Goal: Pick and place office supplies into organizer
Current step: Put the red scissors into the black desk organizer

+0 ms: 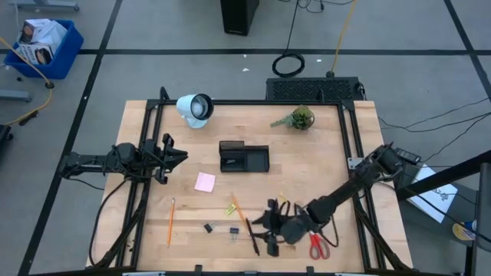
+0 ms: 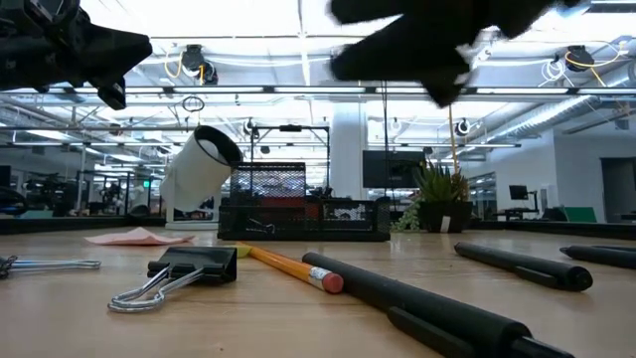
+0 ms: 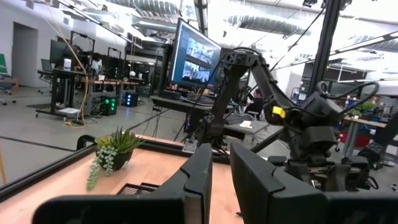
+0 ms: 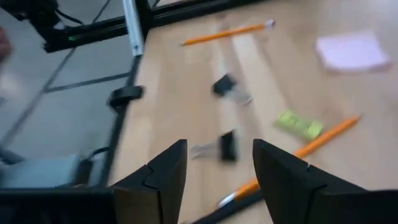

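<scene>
The black organizer (image 1: 244, 157) stands mid-table. The supplies lie loose on the wood in front of it: a pink sticky pad (image 1: 205, 182), an orange pencil (image 1: 170, 221), a second pencil (image 1: 239, 215), a yellow piece (image 1: 230, 208), two black clips (image 1: 208, 228) (image 1: 233, 231), a black pen (image 1: 253, 239) and red-handled scissors (image 1: 318, 245). My right gripper (image 1: 266, 230) hovers open above the pen and clips near the front edge. In its wrist view a clip (image 4: 225, 147) lies on the table ahead of the gripper (image 4: 217, 171). My left gripper (image 1: 175, 157) waits slightly open at the left, raised.
A white round lamp (image 1: 196, 109) and a small green plant (image 1: 299, 117) stand at the far edge, with a black mesh panel (image 1: 313, 90) behind them. Metal frame rails (image 1: 349, 146) run along the table's sides. Bare wood lies between the organizer and the supplies.
</scene>
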